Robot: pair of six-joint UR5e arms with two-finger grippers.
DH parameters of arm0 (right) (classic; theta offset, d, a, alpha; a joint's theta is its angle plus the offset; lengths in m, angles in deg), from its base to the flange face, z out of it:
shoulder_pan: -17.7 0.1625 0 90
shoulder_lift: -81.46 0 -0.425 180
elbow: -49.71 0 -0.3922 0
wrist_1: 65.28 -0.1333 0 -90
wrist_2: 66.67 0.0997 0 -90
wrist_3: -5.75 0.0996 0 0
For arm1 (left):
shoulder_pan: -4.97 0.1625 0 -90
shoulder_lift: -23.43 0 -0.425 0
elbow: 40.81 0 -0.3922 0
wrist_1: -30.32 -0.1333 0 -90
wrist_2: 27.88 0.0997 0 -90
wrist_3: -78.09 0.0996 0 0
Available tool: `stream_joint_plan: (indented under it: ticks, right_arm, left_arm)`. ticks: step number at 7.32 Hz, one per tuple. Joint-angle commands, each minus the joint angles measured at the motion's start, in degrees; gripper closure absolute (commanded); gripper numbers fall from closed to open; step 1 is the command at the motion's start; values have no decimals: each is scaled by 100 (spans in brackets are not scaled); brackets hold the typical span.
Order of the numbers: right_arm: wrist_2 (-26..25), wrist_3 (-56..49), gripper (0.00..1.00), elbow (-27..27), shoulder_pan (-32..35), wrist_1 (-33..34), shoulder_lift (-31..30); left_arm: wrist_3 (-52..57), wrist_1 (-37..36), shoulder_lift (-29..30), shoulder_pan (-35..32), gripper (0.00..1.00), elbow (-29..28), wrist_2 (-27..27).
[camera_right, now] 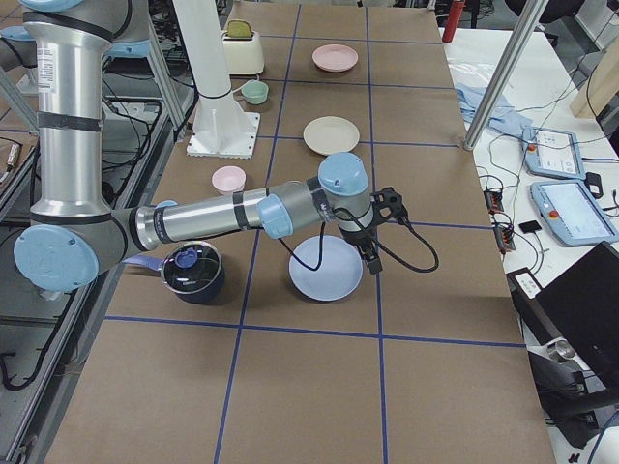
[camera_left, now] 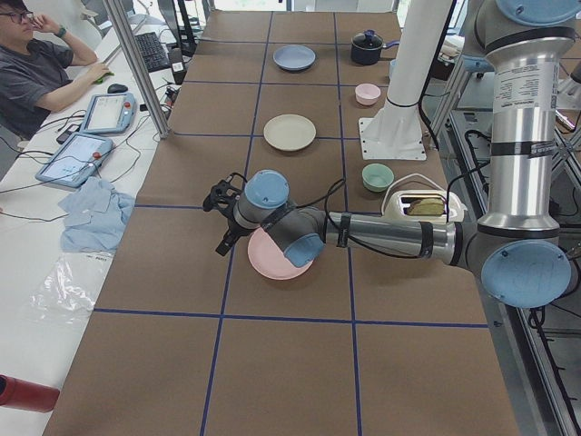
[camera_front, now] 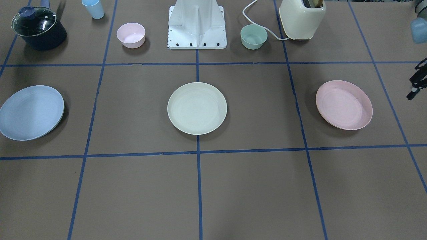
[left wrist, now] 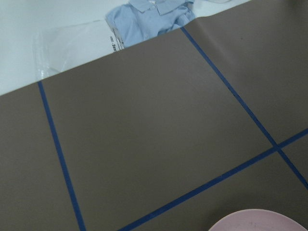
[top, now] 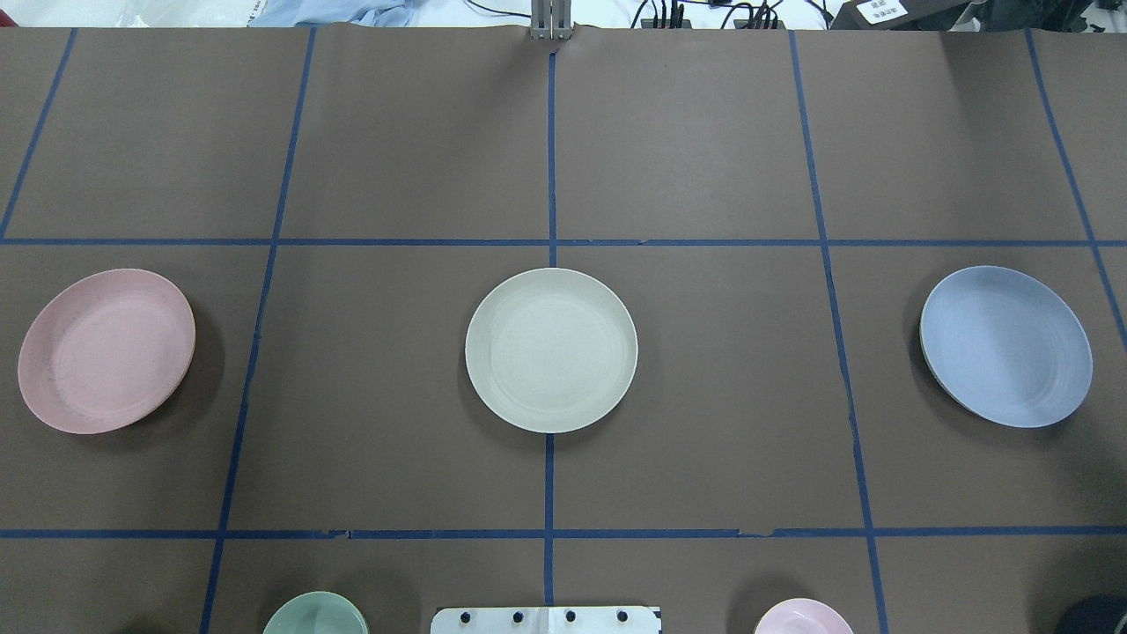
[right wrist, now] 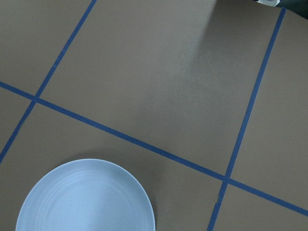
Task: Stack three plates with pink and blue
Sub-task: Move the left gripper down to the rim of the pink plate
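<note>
Exterior left shows left tool (camera_left: 220,223), grip open; pink plate (camera_left: 263,259) just behind it may slip by its thin rim

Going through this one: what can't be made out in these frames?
Left gripper: cut by the front view's right edge, small in the left side view; jaws open.
Right gripper: seen only in the right side view; jaws open.
Pink plate: partly behind the left arm in the left side view.
Pot: cropped at the overhead view's corner.

Matt cream plate (top: 551,350), dull paper tabletop (top: 704,158)
</note>
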Motion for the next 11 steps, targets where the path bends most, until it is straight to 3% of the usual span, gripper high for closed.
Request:
stream_joint_plan:
  ticks: [1,2,4,7,10,11]
  right_arm:
    - [4,74,0,-5,-52,-1,-2]
    - [4,74,0,-5,-60,-1,-2]
    - [4,82,0,4,-52,-1,-29]
    - [13,74,0,-14,-52,-1,-81]
    - [13,83,0,-14,-52,-1,-81]
    - [13,83,0,-14,-52,-1,-81]
  left_arm:
    - [-1473,1556,-369,897,0,-664,899]
    - [-1800,2033,-387,1204,1,-972,979]
    - [-2216,2230,-396,1688,14,-1282,1557]
    - [-2190,2521,-589,1996,31,-1397,1612]
    - [-2207,2521,-607,2402,61,-1397,1841]
    - [-2199,2573,-650,2402,85,-1388,1841]
